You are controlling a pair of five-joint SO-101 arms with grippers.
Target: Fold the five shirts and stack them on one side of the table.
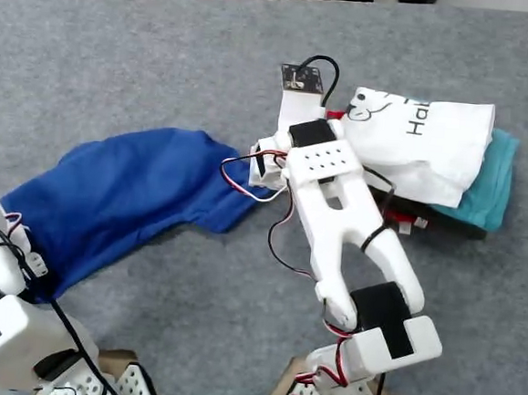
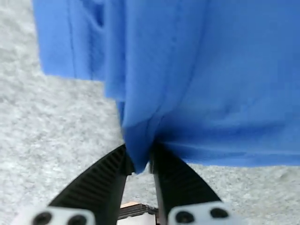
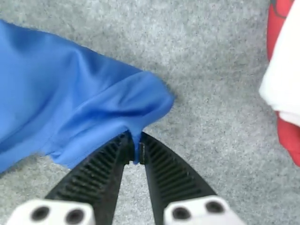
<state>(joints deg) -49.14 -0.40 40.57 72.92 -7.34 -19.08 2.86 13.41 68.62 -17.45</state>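
Because the left gripper (image 2: 139, 164) and right gripper (image 3: 135, 149) each clench an end, the blue shirt (image 1: 127, 196) lies spread lower left, seemingly for folding.

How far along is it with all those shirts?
Done: a white shirt, teal shirt and red shirt lie stacked at one side; the full count is hidden. In hand: the blue shirt, unfolded, pinched by the left fingers and right fingers. Left: fold and stack it.

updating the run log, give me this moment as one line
left gripper: shut on blue shirt | right gripper: shut on blue shirt | stack: white shirt atop teal shirt | stage: blue shirt not yet folded
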